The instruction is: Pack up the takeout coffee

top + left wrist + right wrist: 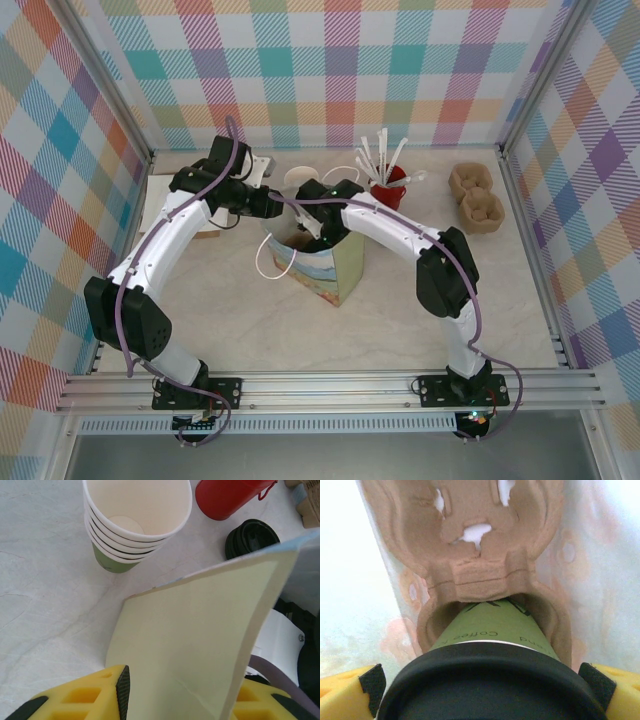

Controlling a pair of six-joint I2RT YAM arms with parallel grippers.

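Takeout coffee: olive-green paper cup (495, 625) with black round plastic lid (485, 680), seated in a socket of the brown moulded-pulp carrier (485, 575), inside the pale green paper bag (340, 275).
Right gripper (485, 687): jaws spread wide, flanking the lid; cannot tell whether the pads press on it.
Left gripper (185, 695): part open around the bag's wall.
Near the bag: stack of lidless green cups (135, 525), red mug (225, 497).
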